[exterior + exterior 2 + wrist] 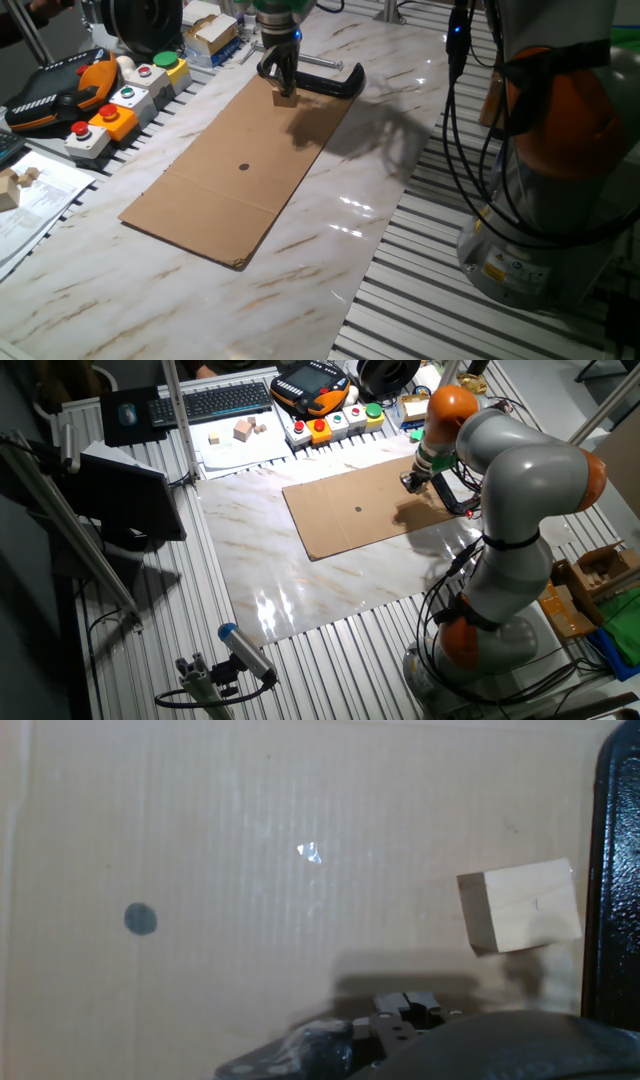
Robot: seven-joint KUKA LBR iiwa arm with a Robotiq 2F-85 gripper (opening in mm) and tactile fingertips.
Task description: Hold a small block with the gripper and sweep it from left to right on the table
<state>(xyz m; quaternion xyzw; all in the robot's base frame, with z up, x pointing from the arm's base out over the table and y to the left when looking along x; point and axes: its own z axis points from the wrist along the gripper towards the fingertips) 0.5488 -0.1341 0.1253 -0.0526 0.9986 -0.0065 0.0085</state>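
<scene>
small block [521,907] — no fingertip contact

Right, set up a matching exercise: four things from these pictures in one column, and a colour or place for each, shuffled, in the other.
Things:
1. small block
2. cardboard sheet
3. black dot
4. clamp

Descriptions:
A. flat and brown, lying on the table
B. black, on the marble just past the cardboard's far end
C. light tan, on the cardboard near the clamp
D. near the middle of the cardboard

Pairs: 1-C, 2-A, 3-D, 4-B
</scene>
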